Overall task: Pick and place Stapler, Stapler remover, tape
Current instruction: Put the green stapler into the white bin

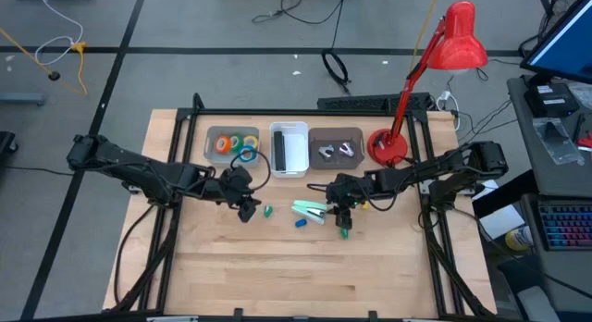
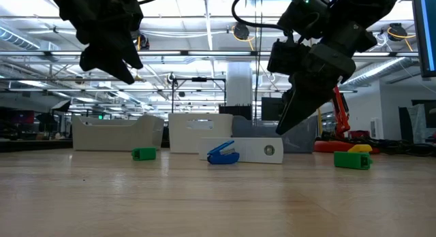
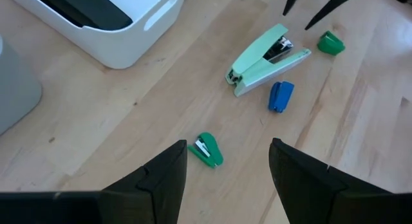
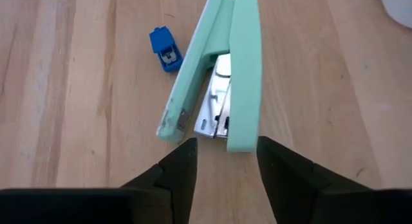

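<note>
The left gripper (image 3: 226, 167) hangs above the table, its 2 fingers apart and empty, pointing at a slant toward a small green stapler remover (image 3: 207, 150) (tape rolls (image 1: 235, 144) sit in the gray tray (image 1: 211, 137) beyond). The right gripper (image 4: 226, 161), fingers apart, hovers just short of the mint stapler (image 4: 219, 76), whose long axis runs straight ahead from it. This arm is nearer the stapler; its fingers straddle that axis.

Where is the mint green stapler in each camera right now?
High view: mint green stapler at table centre, beside the blue staple remover.
Low view: pale bar behind the blue remover.
Left wrist, remover beside it.
Right wrist, just ahead of the right hand; remover alongside.
</note>
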